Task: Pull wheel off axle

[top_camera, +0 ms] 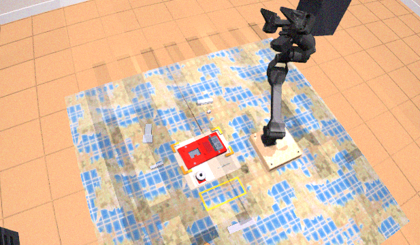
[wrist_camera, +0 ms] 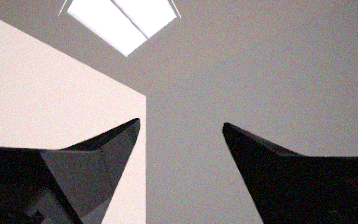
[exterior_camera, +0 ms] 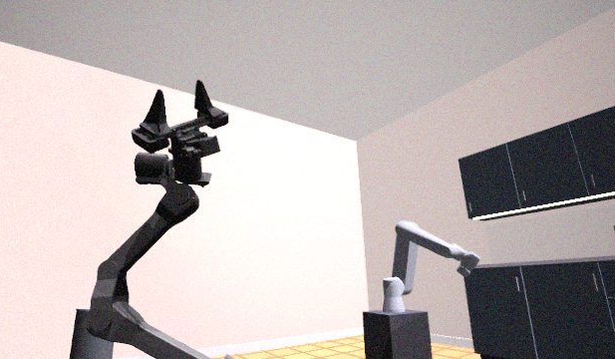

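Note:
The wheel [top_camera: 200,175], a small whitish ring with a dark centre, sits over a small red base [top_camera: 201,182] on a white patch near the front of the pale sheet. The axle is too small to make out apart from the wheel. The marked area is a yellow rectangle outline [top_camera: 227,201] on the patterned table top, just in front of that sheet; nothing stands inside it. My gripper [top_camera: 272,9] [exterior_camera: 179,86] [wrist_camera: 182,124] is open and empty, raised high and pointing upward, far from the wheel. The wrist view shows only wall, ceiling and a ceiling light past the fingers.
A red panel [top_camera: 186,158] with grey parts lies between orange corner brackets behind the wheel. Grey or white blocks lie around, among them one at the left [top_camera: 148,132], one behind [top_camera: 205,101] and one in front [top_camera: 235,227]. My arm stands on a wooden board [top_camera: 284,158].

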You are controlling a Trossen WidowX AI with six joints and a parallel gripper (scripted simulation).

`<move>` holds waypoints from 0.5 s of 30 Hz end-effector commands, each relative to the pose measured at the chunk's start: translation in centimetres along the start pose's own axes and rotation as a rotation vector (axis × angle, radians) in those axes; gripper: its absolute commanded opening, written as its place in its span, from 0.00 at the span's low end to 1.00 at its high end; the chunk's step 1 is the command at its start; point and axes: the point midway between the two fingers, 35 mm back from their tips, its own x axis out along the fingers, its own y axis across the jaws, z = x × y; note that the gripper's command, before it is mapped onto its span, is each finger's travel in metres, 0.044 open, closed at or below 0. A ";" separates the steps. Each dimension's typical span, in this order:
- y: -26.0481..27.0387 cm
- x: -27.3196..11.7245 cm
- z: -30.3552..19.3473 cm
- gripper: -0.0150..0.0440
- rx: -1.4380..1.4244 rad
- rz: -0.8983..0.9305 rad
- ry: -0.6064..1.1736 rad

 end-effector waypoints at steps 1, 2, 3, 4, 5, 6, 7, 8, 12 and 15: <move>-0.2 0.0 0.1 0.89 -0.009 -0.003 0.000; -0.7 0.0 0.3 0.84 -0.035 -0.011 -0.001; -1.5 0.1 0.8 0.80 -0.078 -0.025 -0.003; -2.4 0.1 1.3 0.76 -0.130 -0.041 -0.006; -3.4 0.2 1.9 0.76 -0.182 -0.058 -0.009; -4.3 0.3 2.6 0.76 -0.233 -0.074 -0.013; -5.1 0.3 3.3 0.76 -0.284 -0.091 -0.018; -6.0 0.4 4.0 0.76 -0.335 -0.107 -0.024; -9.0 0.7 7.4 0.76 -0.536 -0.173 -0.052; -10.8 1.0 10.2 0.76 -0.682 -0.222 -0.079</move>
